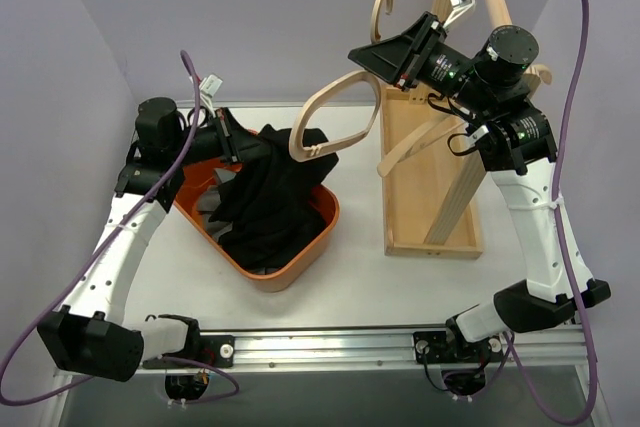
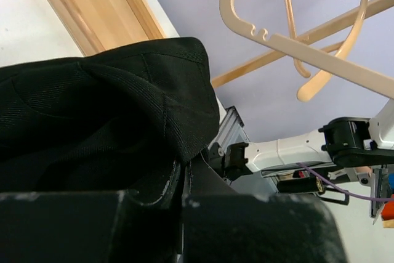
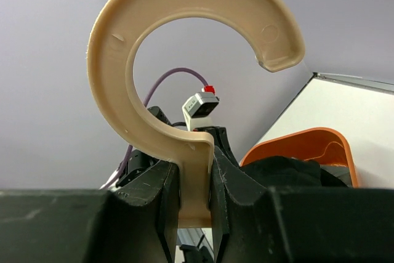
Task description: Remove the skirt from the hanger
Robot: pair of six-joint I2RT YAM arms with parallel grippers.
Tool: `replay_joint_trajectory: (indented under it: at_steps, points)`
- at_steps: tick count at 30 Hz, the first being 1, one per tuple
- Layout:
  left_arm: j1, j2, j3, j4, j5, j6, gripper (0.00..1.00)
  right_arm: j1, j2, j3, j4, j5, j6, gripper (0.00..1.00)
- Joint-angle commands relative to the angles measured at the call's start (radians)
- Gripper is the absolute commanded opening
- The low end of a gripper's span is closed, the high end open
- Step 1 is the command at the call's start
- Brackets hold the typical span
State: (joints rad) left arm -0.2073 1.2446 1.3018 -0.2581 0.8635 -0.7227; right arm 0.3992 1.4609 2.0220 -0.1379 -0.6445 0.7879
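A black skirt (image 1: 272,197) hangs into the orange basket (image 1: 322,237), its top edge clear of the cream wooden hanger (image 1: 340,112). My left gripper (image 1: 245,147) is shut on the skirt's upper edge; the fabric (image 2: 111,115) fills the left wrist view, with the hanger (image 2: 289,41) above it. My right gripper (image 1: 400,57) is shut on the neck of the hanger just below its hook (image 3: 184,60) and holds it in the air above the basket. The basket (image 3: 308,143) and skirt also show in the right wrist view.
A wooden rack with a tray base (image 1: 435,187) stands at the right, with more hangers (image 1: 420,142) leaning in it. The white table (image 1: 400,282) lies in front of the basket. Purple walls close the back and sides.
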Motion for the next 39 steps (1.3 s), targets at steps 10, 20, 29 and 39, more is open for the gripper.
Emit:
replay_joint_trajectory:
  at_steps: [10, 20, 29, 39]
  points:
    - [0.059, -0.074, 0.045, -0.607, -0.335, 0.325, 0.02, -0.014, -0.045, -0.009, 0.057, -0.037, -0.012, 0.0]
    - [0.042, 0.127, 0.105, -0.715, -0.538, 0.421, 0.02, -0.014, -0.033, -0.023, 0.072, -0.04, 0.016, 0.0]
    - [-0.096, 0.432, 0.142, -0.675, -0.688, 0.442, 0.02, -0.014, -0.048, -0.055, 0.02, -0.02, 0.008, 0.0]
    - [-0.095, 0.512, 0.131, -0.698, -0.701, 0.454, 0.23, -0.017, -0.051, -0.052, -0.098, -0.009, -0.047, 0.0]
